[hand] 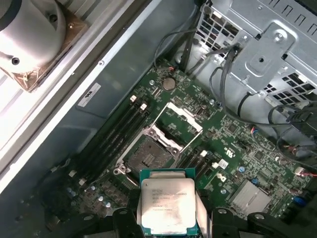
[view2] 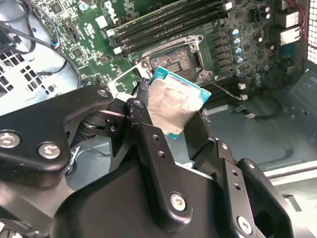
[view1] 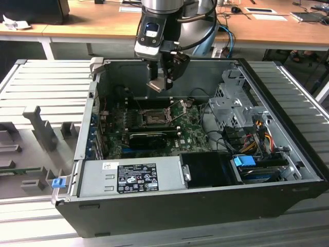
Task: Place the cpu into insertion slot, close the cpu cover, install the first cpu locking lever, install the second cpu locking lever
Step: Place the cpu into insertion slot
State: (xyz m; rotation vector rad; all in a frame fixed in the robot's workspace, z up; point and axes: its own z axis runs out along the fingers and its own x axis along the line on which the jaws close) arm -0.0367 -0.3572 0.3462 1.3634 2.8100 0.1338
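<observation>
My gripper [view1: 162,82] hangs above the green board inside the open computer case, shut on the cpu [view1: 160,85]. In both wrist views the cpu [view2: 178,101] [hand: 166,206] sits between the black fingers [view2: 148,134], its pale metal face showing and its green edge visible. The insertion slot [hand: 148,156] [view2: 173,62] [view1: 154,117] lies below the cpu with a clear gap, its dark square uncovered. The cpu cover [hand: 181,120] stands swung open beside the slot. Thin lever wires stick up near the slot in the exterior view.
A long black finned card [view1: 149,138] lies just in front of the slot. Memory slots [hand: 114,134] run along one side. A metal drive cage [view1: 234,103] and cable bundles [view1: 252,136] fill the exterior view's right. The power supply [view1: 131,175] spans the front.
</observation>
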